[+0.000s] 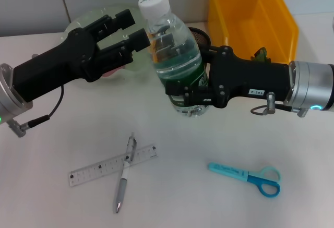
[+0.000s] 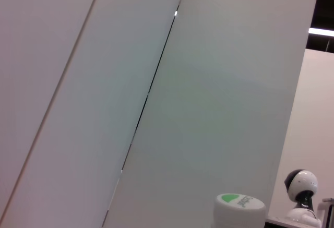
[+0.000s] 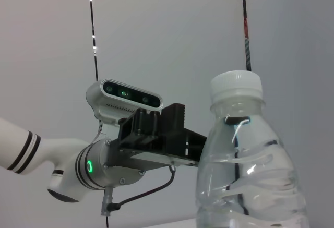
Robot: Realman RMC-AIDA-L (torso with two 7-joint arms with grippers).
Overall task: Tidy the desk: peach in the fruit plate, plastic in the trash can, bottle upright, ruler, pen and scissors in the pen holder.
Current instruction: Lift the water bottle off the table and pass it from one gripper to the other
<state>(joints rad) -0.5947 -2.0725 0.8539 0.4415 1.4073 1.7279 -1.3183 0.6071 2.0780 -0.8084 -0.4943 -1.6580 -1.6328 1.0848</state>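
Bottle-wise, the clear plastic water bottle (image 1: 175,56) stands near upright, white cap up, pinched by the right gripper (image 1: 189,96), left gripper (image 1: 136,27) spread open beside it.

Upright bottle (image 3: 249,160) close up; left gripper (image 3: 172,134) just behind, apparently touching.

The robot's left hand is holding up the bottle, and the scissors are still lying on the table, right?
Not quite. The head view shows the right hand holding the bottle; the left hand is open beside it. The scissors do lie on the table.
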